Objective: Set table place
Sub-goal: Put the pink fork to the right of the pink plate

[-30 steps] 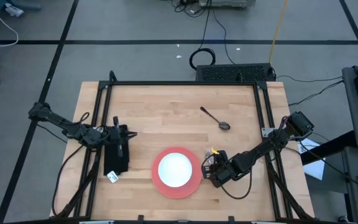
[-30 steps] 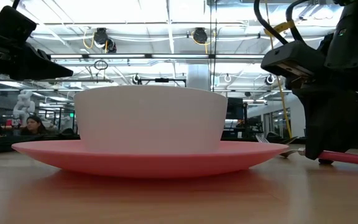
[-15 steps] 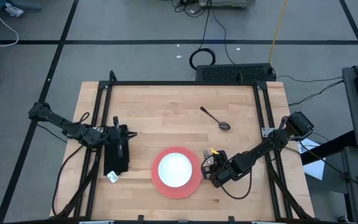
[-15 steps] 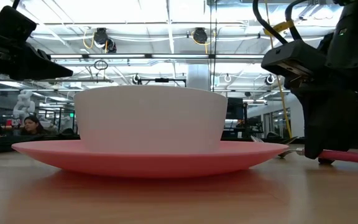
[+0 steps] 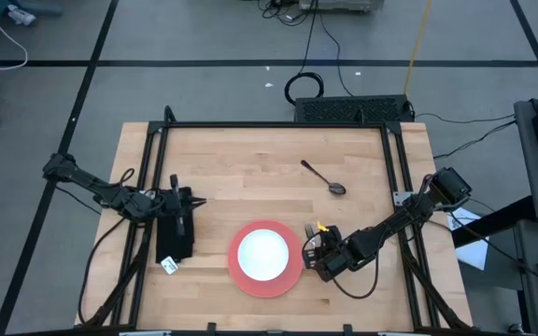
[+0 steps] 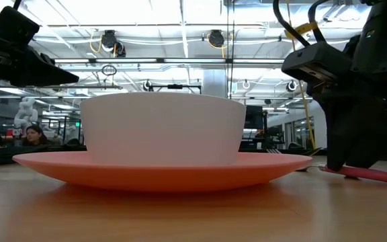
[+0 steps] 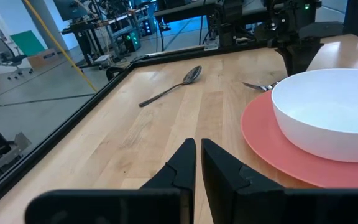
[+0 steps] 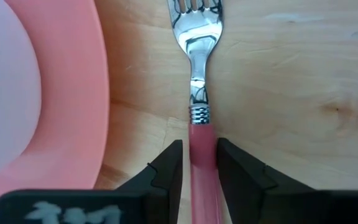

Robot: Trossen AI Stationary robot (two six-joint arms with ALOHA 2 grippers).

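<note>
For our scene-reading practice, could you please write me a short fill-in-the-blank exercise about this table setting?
1. The white bowl sits on a pink ____.
2. The right gripper has its fingers on either side of the pink handle of a ____.
3. The left gripper waits beside the plate with its fingers ____.
4. Lying alone on the table, farther back, is a metal ____.

Missing words: plate; fork; shut; spoon

The table (image 5: 250,163) carries a pink plate (image 5: 292,276), a spoon (image 5: 322,177) and a pink-handled fork (image 8: 197,93).
</note>
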